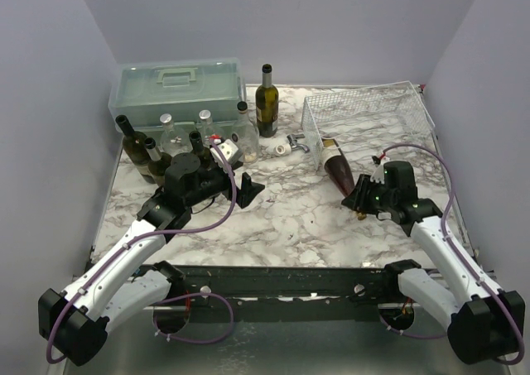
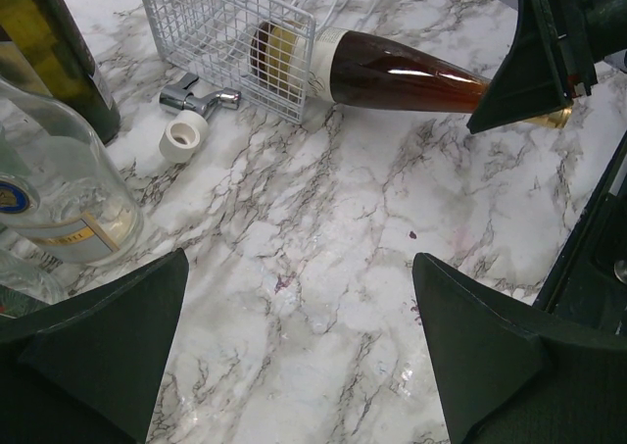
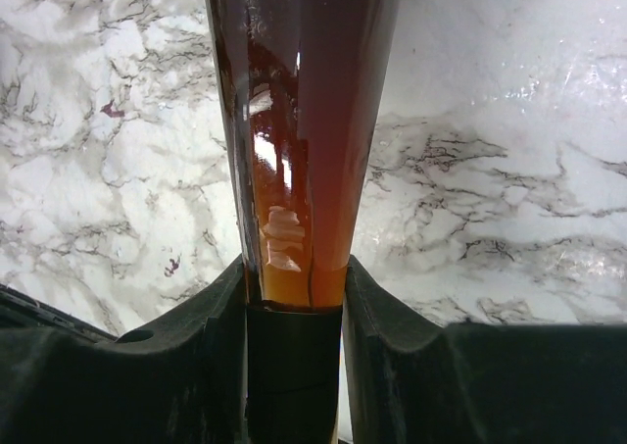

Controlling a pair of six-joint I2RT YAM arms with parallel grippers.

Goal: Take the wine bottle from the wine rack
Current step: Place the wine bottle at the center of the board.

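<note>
Fingers (image 3: 186, 366) of the right gripper (image 3: 294, 292) press narrow on the neck of the wine bottle (image 3: 304, 121), one pad on each side, with the dark foil cap sunk between them. From above, this gripper (image 1: 362, 201) sits on the right half of the table (image 1: 273, 226), near side of the rack (image 1: 364, 110). The wine bottle (image 1: 338, 166) lies on its side, slanting from far-left to near-right. Its base end sits inside the rack's near-left corner, behind the mesh, while the shoulder and neck stick out over the marble. The left wrist view shows the same: the base and pale label are within the rack (image 2: 216, 23), the brown body (image 2: 411, 72) is outside, and the neck end is in the right gripper (image 2: 529, 111). Whether the glass touches the table I cannot tell. The left gripper (image 1: 240, 172) hovers left of centre with its fingers (image 2: 108, 346) spread wide and nothing between them, well apart from the wine bottle. Just left of the rack lie a white cap (image 2: 183, 135) and a metal tap (image 2: 196, 99), touching or nearly so. A green bottle (image 1: 266, 102) stands upright at the far edge beside a toolbox (image 1: 178, 85). Several more bottles (image 1: 166, 139) stand clustered at the left, one of clear glass (image 2: 59, 199) close by the left gripper.
</note>
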